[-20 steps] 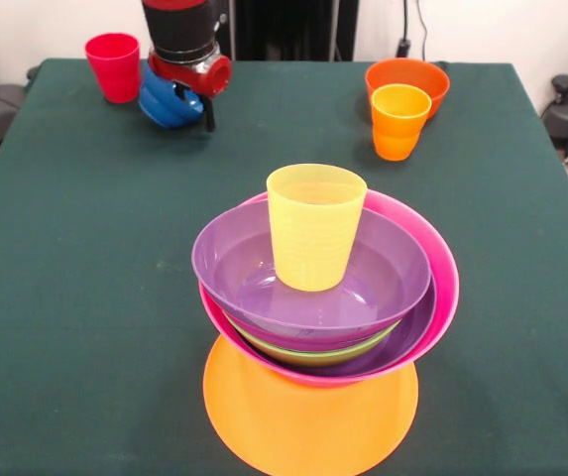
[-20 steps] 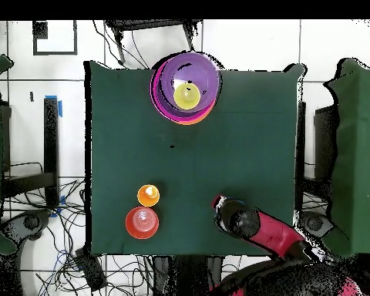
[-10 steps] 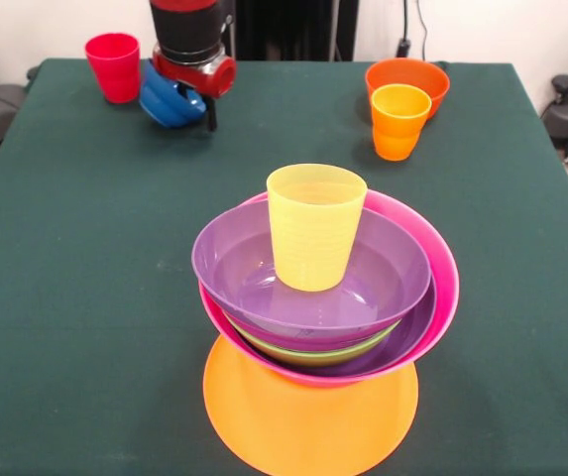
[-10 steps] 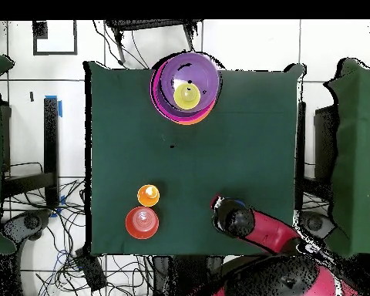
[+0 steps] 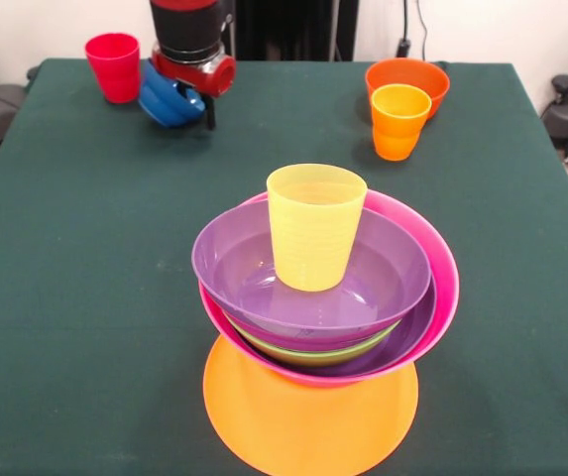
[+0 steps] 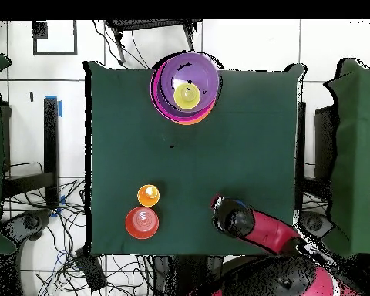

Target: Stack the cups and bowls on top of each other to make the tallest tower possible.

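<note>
The tower stands near the front: an upturned orange bowl (image 5: 308, 421) as base, then a pink bowl (image 5: 444, 288), a purple bowl, a lime green bowl (image 5: 313, 354), another purple bowl (image 5: 229, 260) and a translucent yellow cup (image 5: 315, 228) upright on top. From overhead, the tower (image 6: 163, 85) sits at the table's top edge. At the far left my gripper (image 5: 186, 107) is shut on a small blue bowl (image 5: 163, 99), held tilted beside the red cup (image 5: 113, 66). Overhead, the arm (image 6: 233, 217) hides that bowl. An orange-yellow cup (image 5: 399, 121) stands before the red-orange bowl (image 5: 407, 77).
The dark green table (image 5: 65, 297) carries everything. Overhead, the orange-yellow cup (image 6: 148, 194) and red-orange bowl (image 6: 142, 223) sit at the lower left. Cables and dark chairs ring the table.
The gripper with the blue bowl has barely moved.
</note>
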Robot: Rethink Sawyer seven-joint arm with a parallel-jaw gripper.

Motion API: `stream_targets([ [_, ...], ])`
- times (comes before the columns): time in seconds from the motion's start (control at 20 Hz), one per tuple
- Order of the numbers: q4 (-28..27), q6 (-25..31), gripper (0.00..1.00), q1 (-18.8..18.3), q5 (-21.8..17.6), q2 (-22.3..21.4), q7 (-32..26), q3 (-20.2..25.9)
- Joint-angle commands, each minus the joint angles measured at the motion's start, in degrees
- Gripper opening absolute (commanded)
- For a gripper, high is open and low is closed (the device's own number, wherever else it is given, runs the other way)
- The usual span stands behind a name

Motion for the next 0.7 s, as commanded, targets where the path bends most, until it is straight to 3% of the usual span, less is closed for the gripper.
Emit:
stream_targets([
  [0.05, -2.61, -1.65, 0.00, 1.89, 0.97, -0.45, 7.23, 2.94],
  [0.7, -1.88, -1.03, 0.00, 2.38, 1.64, -3.13, 7.92, 2.78],
])
